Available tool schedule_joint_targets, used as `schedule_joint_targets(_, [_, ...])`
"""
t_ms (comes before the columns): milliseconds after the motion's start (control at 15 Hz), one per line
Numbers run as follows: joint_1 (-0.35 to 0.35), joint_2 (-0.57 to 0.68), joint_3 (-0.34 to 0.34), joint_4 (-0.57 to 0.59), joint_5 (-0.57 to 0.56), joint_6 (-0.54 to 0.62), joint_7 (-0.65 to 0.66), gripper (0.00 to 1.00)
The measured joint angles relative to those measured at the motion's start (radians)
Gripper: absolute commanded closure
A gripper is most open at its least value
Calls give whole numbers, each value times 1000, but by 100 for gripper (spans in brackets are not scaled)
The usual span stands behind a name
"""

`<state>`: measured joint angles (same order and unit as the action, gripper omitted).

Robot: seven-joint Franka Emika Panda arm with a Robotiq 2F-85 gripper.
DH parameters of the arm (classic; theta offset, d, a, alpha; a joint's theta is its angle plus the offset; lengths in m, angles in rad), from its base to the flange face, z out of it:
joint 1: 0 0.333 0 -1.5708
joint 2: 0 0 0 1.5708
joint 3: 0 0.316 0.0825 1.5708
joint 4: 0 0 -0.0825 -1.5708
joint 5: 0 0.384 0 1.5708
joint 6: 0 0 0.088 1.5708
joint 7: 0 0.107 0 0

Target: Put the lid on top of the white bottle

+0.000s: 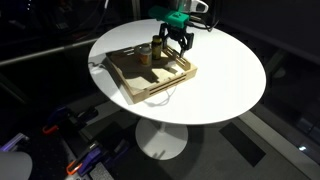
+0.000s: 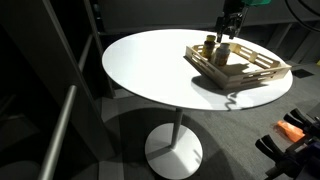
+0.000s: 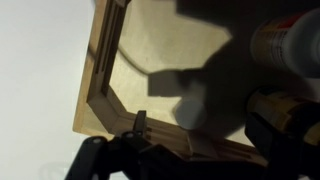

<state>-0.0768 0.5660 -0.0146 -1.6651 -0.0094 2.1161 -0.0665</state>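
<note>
The white bottle [image 3: 285, 45] — blurred (edge-cut).

I see the white bottle [image 3: 285, 40] at about two o'clock in the wrist view. It is pale and whitish with an orange band round its body, and the frame edge partly cuts it off. In an exterior view it stands upright in the wooden tray [image 1: 140, 95], near the tray's twelve o'clock corner. The lid is too small for me to pick out in any view.

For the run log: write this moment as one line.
tool open, empty | above tray | white bottle in tray | lid not made out
</note>
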Motion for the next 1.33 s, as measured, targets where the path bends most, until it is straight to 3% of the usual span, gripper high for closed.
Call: schedule_joint_targets(1333, [12,90,-6,67,0,-8,106,0])
